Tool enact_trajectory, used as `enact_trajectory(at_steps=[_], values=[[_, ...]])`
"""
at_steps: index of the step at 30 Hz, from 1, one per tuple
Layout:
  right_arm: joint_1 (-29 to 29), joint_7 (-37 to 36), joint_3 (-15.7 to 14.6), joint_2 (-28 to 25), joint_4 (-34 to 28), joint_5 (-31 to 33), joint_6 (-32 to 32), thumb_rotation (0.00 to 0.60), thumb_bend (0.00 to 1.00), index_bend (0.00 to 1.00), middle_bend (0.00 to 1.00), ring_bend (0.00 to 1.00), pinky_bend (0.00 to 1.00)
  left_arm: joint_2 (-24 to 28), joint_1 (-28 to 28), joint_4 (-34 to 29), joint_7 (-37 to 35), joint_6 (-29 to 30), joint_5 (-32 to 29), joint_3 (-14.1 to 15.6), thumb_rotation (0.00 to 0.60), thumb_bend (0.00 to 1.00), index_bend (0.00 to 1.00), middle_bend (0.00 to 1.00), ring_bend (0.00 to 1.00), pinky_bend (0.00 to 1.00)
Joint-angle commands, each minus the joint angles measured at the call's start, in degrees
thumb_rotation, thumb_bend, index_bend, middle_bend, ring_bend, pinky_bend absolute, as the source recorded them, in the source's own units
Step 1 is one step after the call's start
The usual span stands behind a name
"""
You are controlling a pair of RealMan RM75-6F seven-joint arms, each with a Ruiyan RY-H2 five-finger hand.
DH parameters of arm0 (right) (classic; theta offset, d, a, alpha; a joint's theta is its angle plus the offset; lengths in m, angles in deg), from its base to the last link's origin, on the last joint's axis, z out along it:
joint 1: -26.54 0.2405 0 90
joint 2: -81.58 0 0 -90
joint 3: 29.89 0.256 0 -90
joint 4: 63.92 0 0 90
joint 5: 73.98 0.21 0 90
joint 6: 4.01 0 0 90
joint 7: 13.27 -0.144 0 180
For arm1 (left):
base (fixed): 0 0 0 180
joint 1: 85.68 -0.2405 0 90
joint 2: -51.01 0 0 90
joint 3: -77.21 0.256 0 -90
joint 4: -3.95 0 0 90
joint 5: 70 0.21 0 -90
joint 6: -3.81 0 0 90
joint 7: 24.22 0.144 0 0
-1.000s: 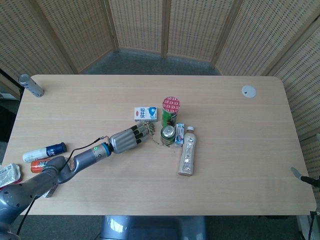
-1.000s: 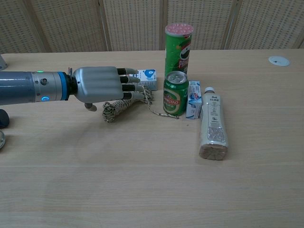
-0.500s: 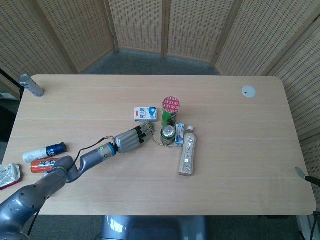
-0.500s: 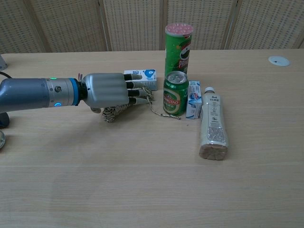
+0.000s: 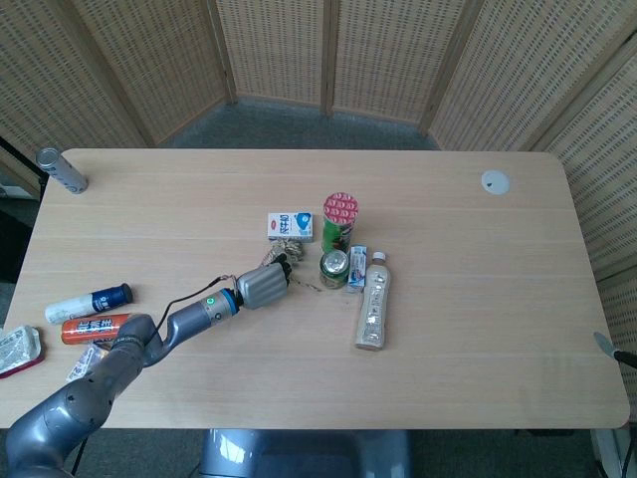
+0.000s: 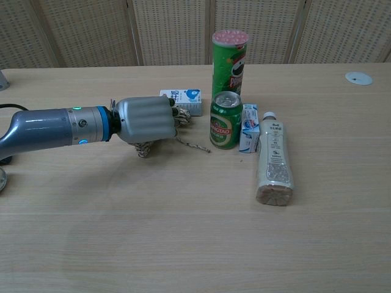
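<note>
A small bundle of speckled rope lies on the wooden table, a little left of the cluster of groceries at the table's middle. Most of the bundle is hidden under the left hand, whose fingers are curled down over it and closed around it; one knotted end pokes out below the palm, and a loose strand trails across the wood to the right, towards the green beer can. In the head view the same hand shows as a grey fist at the end of the left arm, with frayed rope peeking out just beyond the knuckles.

Just behind the hand lies a white and blue milk carton on its side, very near the fingertips; whether they touch cannot be told. The beer can stands upright to the right of the hand, apart from it. Behind the can rises a tall green crisp tube with a pink lid. A small blue and white carton stands just beside the can on its right, and next to that a pale plastic bottle lies flat with its cap pointing away from the robot.

The right hand appears only in part, at the right edge of the head view.
</note>
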Motion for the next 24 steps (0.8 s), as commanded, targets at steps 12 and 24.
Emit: enact_trajectory(at_steps=[12, 24], values=[[-0.42, -0.97, -0.17, -0.66, -0.89, -1.05, -0.45, 0.571, 0.00, 0.00, 0.00, 0.00, 0.00, 4.40, -0.22, -6.48, -2.43, 11.35, -0.78, -1.08, 0.600, 0.00, 0.90, 0.74, 0.54, 0.56], [-1.29, -2.96, -0.72, -1.88, -2.82, -3.78, -1.91, 0.573, 0.00, 0.00, 0.00, 0.00, 0.00, 25.11, 0.41, -38.86, 8.25, 18.61, -2.13, -6.90, 0.600, 0.00, 0.90, 0.73, 0.54, 0.56]])
